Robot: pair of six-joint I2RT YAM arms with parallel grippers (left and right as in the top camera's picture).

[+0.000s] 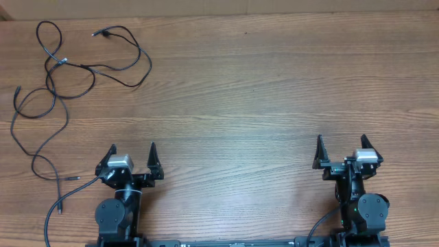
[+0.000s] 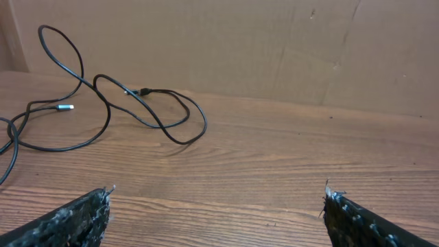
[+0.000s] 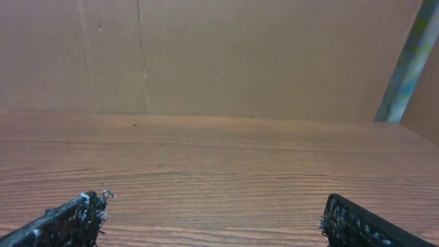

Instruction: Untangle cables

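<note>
The thin black cables (image 1: 63, 62) lie in a loose tangle of crossing loops at the table's far left, with one strand trailing down the left side toward the left arm's base. The left wrist view shows the same loops (image 2: 145, 91) ahead and to the left, with a small silver plug (image 2: 64, 108). My left gripper (image 1: 132, 149) sits near the front edge, well short of the tangle. It is open, and bare wood shows between its fingers (image 2: 75, 219). My right gripper (image 1: 341, 143) stands open at the front right, far from the cables. Nothing is between its fingertips (image 3: 68, 219).
A brown cardboard wall (image 3: 206, 55) closes off the far side of the wooden table (image 1: 240, 89). A thicker black wire (image 1: 48, 223) curves out from the left arm's base at the front left.
</note>
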